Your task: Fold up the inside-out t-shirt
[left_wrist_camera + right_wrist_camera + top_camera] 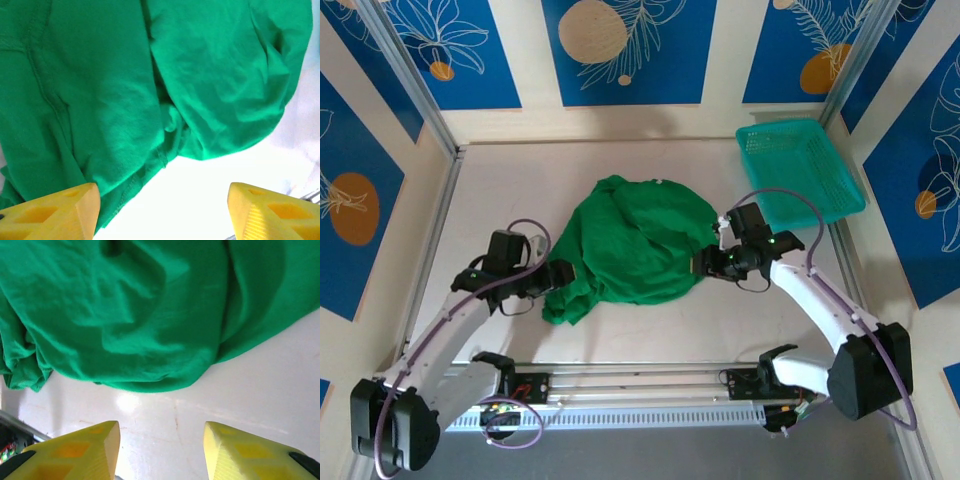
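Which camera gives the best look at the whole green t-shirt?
Top external: the t-shirt lies bunched up, its full outline visible. The left wrist view gives a close patch with a seam and hem; the right wrist view, wrinkled folds ending at its edge.

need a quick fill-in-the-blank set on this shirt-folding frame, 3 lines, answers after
1. The t-shirt lying bunched on the table is ____ in colour.
2. The teal mesh basket sits in the table's far ____ corner.
3. The left gripper and right gripper both have their jaws ____, nothing held between them.

Missing words: green; right; open
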Robot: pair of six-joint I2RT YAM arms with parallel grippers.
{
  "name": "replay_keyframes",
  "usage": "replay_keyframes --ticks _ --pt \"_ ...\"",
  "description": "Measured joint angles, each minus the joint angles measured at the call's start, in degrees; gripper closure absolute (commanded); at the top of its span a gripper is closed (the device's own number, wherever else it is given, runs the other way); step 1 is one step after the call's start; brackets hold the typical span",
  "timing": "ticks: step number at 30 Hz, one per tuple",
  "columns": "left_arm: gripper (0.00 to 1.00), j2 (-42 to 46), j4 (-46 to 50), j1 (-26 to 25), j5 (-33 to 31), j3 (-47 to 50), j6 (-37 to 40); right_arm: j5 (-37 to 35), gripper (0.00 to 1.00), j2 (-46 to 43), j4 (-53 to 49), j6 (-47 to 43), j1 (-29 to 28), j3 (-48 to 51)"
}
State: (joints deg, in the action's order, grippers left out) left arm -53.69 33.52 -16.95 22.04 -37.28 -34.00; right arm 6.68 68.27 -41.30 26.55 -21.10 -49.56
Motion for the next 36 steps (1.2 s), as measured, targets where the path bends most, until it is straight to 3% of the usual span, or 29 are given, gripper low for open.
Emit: replay_keyframes --ticks 3,7,12,16,18,19,20,21,23,25,33,36 --pt "0.37 2.4 0.2 -5.3 -1.4 1.8 -1.2 -0.2 0.32 1.8 2.9 3.4 -2.9 2.5" --pt "0.37 7.3 0.6 -12.0 -4.2 8.6 -4.7 -0.7 0.32 4.2 7.0 8.1 -2.6 7.3" --pt "0.40 11.7 3.5 -13.0 -9.6 13.5 -6.7 -1.3 0.33 6.1 12.5 11.2 -2.4 10.1" --pt "0.49 9.0 2.0 -13.1 -14.1 13.6 -7.4 -1.3 0.36 11.5 19.2 11.9 -2.8 10.0" --pt "0.61 6.2 0.8 -13.1 -15.3 13.6 -8.0 -1.3 0.40 15.1 21.7 12.3 -3.4 10.0" --pt "0.73 4.3 0.1 -13.1 -15.7 13.6 -7.9 -1.9 0.44 16.6 22.2 12.4 -3.8 9.8" --pt "0.93 2.8 -0.5 -13.1 -16.0 13.7 -7.6 -2.4 0.47 17.3 21.7 12.9 -3.9 9.3" --pt "1.00 2.1 -0.8 -13.1 -16.1 13.7 -7.7 -2.7 0.53 17.3 21.3 13.2 -3.9 8.9" --pt "1.00 2.2 -1.4 -13.1 -16.0 13.5 -7.2 -3.6 0.84 17.5 21.7 14.2 -4.5 8.5" --pt "1.00 3.6 -1.1 -13.2 -14.7 12.7 -6.9 -4.4 0.94 17.2 22.0 14.6 -4.7 8.1" --pt "1.00 18.2 5.2 -13.2 -12.7 -1.2 -8.3 -11.2 0.98 -0.2 11.6 13.6 -3.8 0.2" --pt "1.00 20.7 6.4 -13.2 -12.7 -7.1 -9.5 -14.7 0.93 -4.9 7.7 12.3 -4.1 -6.2"
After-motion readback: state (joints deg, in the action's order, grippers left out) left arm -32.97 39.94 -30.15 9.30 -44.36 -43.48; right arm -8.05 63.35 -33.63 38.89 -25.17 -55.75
